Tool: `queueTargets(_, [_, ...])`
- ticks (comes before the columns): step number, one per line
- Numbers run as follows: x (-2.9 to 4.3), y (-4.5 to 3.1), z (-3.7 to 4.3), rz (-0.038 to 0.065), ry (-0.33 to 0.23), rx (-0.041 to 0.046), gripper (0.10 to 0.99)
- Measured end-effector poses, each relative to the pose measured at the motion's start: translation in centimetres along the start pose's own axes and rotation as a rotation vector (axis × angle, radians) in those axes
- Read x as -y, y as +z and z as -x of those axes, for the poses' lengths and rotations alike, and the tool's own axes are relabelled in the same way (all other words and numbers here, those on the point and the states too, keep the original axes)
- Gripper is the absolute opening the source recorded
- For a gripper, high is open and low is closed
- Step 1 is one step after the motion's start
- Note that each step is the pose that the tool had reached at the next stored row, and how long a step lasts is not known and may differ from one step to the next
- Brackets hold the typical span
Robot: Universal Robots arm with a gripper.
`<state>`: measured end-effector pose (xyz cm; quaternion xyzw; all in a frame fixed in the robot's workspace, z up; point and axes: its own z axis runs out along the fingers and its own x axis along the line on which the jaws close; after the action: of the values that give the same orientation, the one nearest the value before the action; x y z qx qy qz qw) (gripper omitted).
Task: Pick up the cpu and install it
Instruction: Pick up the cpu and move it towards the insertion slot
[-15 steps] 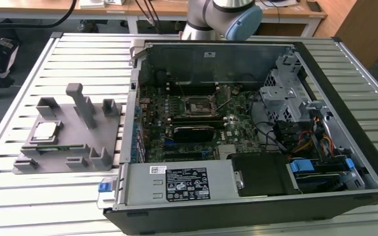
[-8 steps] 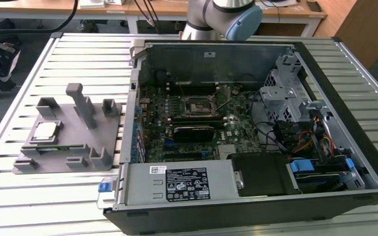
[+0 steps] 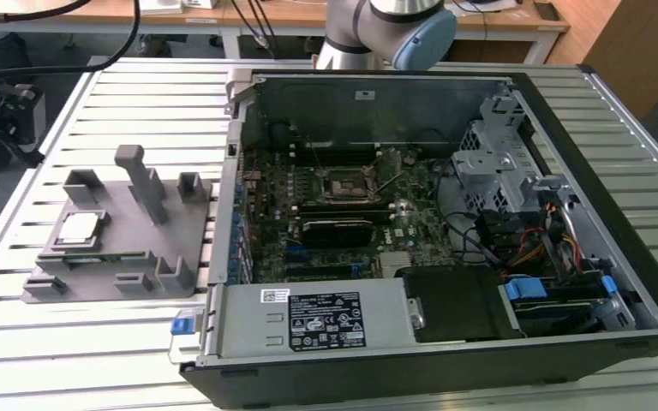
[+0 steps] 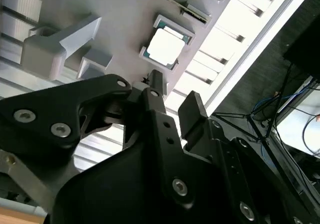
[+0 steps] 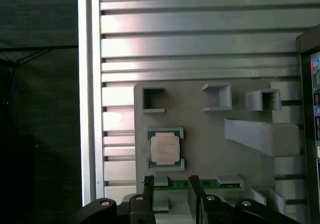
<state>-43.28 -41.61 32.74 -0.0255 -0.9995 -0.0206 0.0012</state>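
The cpu [image 3: 80, 227] is a small silvery square chip lying flat in a holder on the grey fixture plate [image 3: 175, 224], at the exterior view's left. Both wrist views show it lying uncovered, cpu [image 5: 165, 149] and cpu [image 4: 164, 47]. My gripper [image 5: 171, 186] hangs above the fixture a short way off the chip, open, with nothing between its black fingers [image 4: 155, 82]. The black square cpu socket [image 3: 346, 182] sits in the middle of the motherboard inside the open computer case [image 3: 603, 103].
The fixture plate carries several upright grey posts and brackets [image 3: 146, 180] around the chip. A green memory strip [image 5: 210, 184] lies in a slot beside it. The slatted metal table [image 3: 134, 94] ends close to the fixture. The arm [image 3: 386, 26] stands behind the case.
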Motion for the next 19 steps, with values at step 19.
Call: queueTargets(19, [0.14, 3.46, -0.01, 0.0, -0.063, -0.0026, 0.718])
